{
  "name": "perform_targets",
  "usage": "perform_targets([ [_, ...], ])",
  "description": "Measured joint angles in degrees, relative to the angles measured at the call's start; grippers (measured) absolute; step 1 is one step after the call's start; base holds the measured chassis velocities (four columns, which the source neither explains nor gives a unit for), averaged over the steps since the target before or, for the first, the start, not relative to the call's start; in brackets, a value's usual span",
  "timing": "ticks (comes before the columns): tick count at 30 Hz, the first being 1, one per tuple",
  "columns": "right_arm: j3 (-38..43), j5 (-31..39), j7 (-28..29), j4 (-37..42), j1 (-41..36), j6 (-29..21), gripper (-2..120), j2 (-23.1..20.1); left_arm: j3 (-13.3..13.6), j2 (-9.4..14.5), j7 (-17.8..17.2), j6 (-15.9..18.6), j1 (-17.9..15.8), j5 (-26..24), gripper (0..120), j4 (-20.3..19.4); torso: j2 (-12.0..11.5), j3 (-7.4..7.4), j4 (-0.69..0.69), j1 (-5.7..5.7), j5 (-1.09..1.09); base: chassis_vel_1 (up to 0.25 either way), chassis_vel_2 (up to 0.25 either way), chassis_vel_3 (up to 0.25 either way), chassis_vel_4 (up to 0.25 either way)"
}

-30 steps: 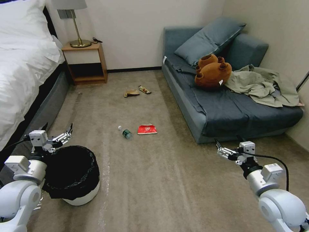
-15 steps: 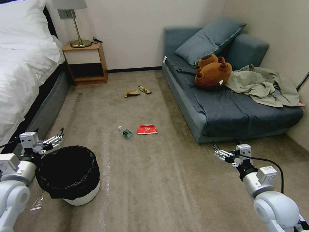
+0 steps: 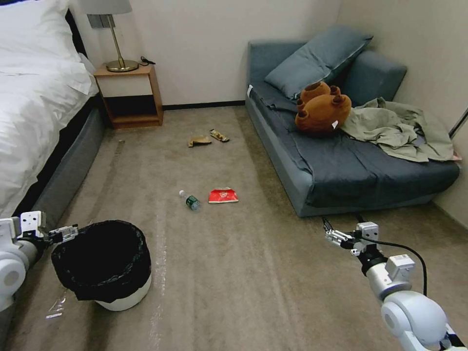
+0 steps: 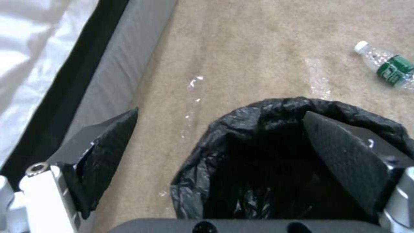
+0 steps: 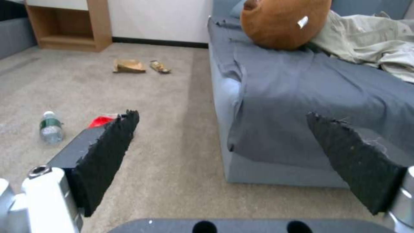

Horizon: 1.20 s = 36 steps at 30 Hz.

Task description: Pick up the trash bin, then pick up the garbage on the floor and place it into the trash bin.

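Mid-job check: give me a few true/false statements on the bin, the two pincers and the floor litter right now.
1. The left pincer is open at the bin rim, one finger inside, one outside. True.
2. The bin is lifted off the carpet. False: it stands on the floor.
3. The bottle lies beside the red packet. True.
4. The right pincer holds the packet. False: it is open and empty, near the sofa.
5. The paper scrap is in the bin. False: it lies on the carpet.

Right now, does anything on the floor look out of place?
Yes: a bottle, a red packet, a paper scrap and a wrapper lie loose on the carpet, while the bin stands upright.
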Motion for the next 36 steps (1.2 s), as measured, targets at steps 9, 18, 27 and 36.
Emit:
perform_targets([
  [9, -0.90, -1.23, -0.46, -2.18, 1.23, 0.76, 100, 1.34, 0.62, 3.75, -1.15, 0.37, -0.73, -2.27, 100, 3.76, 0.00, 0.00, -0.01, 0.00, 0.01, 0.000, 0.000, 0.000, 0.000],
  [18, -1.39, -2.65, -0.85, -1.71, 1.08, 0.66, 100, 4.41, 2.95, 0.89, 3.02, -0.07, -1.97, 1.44, 99, 10.62, -0.01, 0.00, 0.00, 0.00, 0.00, 0.000, 0.000, 0.000, 0.000],
  [27, -1.36, -3.09, -0.99, 0.50, -0.03, 0.63, 100, 5.68, 5.57, -3.20, 4.77, -0.21, -3.61, 5.44, 99, 13.43, -0.01, -0.01, 0.00, 0.00, 0.00, 0.000, 0.000, 0.000, 0.000],
  [36, -2.32, -3.06, -1.58, 1.11, 0.06, 0.50, 100, 4.81, 6.37, -5.64, 4.89, -0.27, -4.61, 6.89, 97, 14.36, -0.01, 0.00, -0.01, 0.00, 0.01, 0.000, 0.000, 0.000, 0.000],
])
